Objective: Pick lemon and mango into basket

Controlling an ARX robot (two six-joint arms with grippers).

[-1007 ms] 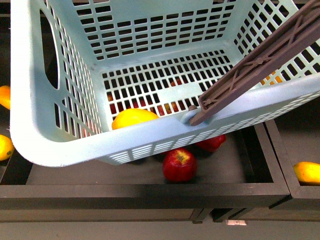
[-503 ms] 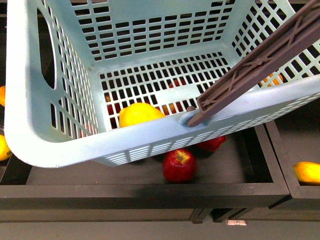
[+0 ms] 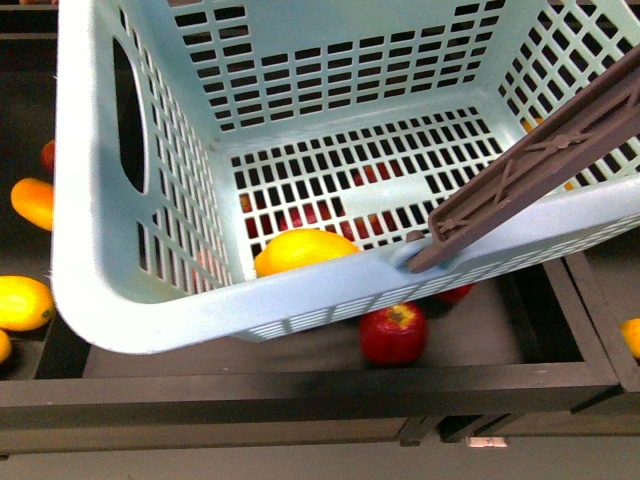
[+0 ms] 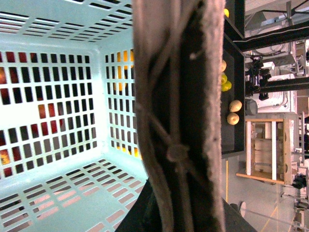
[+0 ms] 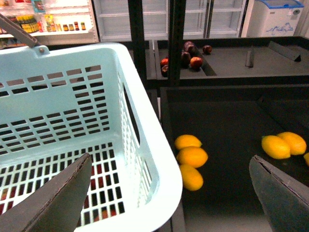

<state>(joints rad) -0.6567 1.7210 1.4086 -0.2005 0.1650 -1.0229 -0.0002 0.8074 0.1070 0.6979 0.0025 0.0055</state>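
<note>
The basket (image 3: 100, 250) has a yellow fruit (image 3: 300, 250) inside. Only the right wrist view shows the right gripper (image 5: 170, 160), spread wide and empty. The left gripper holds the basket handle.

The basket (image 3: 130, 310) hogs the front view. Its mouth is wide open from above, but the brown handle (image 3: 540, 170) slants across the right side and blocks that corner. A lone yellow fruit (image 3: 300, 250) sits against the near wall inside. A red apple (image 3: 393, 333) is tucked under the near rim, so it's awkward to reach. In the right wrist view the right pincer (image 5: 170, 159) is spread wide. A yellow trio (image 5: 190, 157) lies just beside the basket wall and a yellow pair (image 5: 282, 144) is well apart from it, with bare dark tray (image 5: 227, 193) between them.
</note>
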